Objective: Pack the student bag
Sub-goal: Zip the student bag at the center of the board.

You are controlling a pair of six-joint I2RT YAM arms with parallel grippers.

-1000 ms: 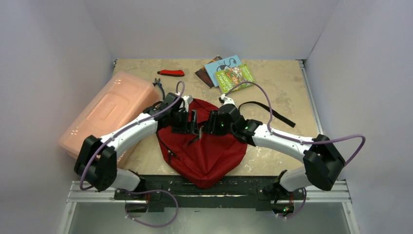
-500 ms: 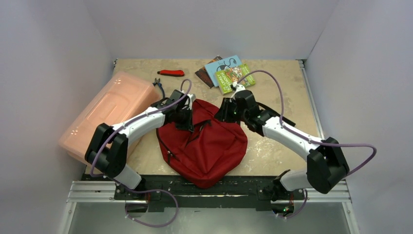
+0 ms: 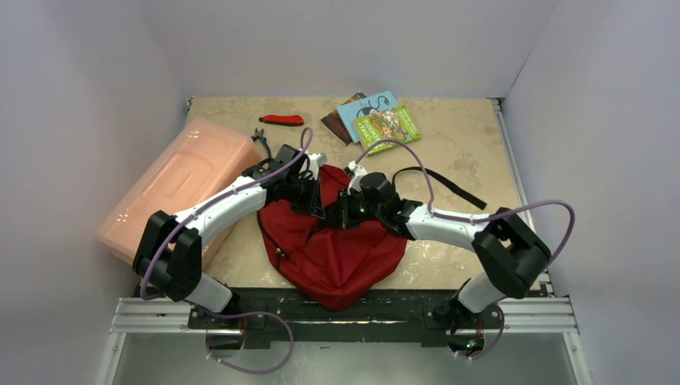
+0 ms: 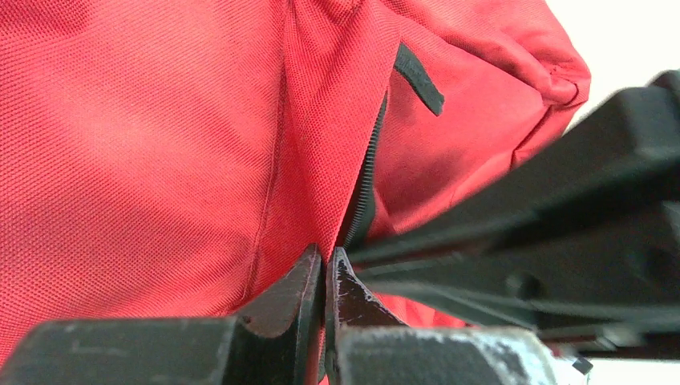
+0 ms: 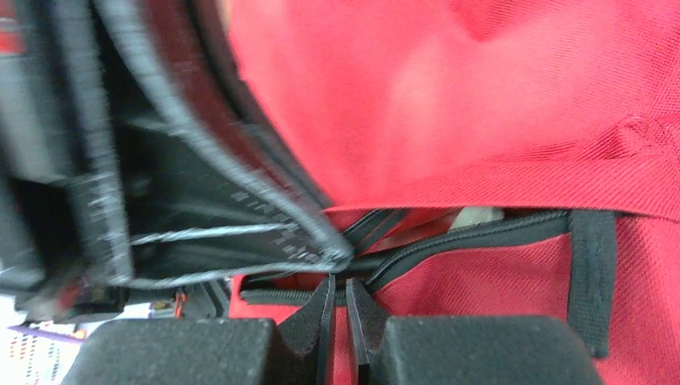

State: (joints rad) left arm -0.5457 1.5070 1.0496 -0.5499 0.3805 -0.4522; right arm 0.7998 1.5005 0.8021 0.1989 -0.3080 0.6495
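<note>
The student bag (image 3: 345, 257), red with black zippers, lies at the table's near middle, and its black strap (image 3: 449, 184) trails off to the right. My left gripper (image 3: 319, 210) is at the bag's upper part. In the left wrist view, this left gripper (image 4: 327, 257) is shut on a fold of red fabric (image 4: 160, 120) beside the black zipper (image 4: 365, 184). My right gripper (image 3: 342, 215) faces it from the right. In the right wrist view, the right gripper (image 5: 340, 285) is nearly shut and empty at the zipper (image 5: 481, 237), which gapes slightly. The other arm's black fingers (image 5: 200, 200) cross that view.
A pink translucent box (image 3: 176, 184) lies along the left side. A red-handled tool (image 3: 282, 120) and small cutters (image 3: 261, 136) sit at the back left. Several books (image 3: 377, 116) are fanned out at the back middle.
The left gripper closed on the bag's fabric. The right arm swung out toward the books, then came back to the bag's top, and its jaws nearly closed.
</note>
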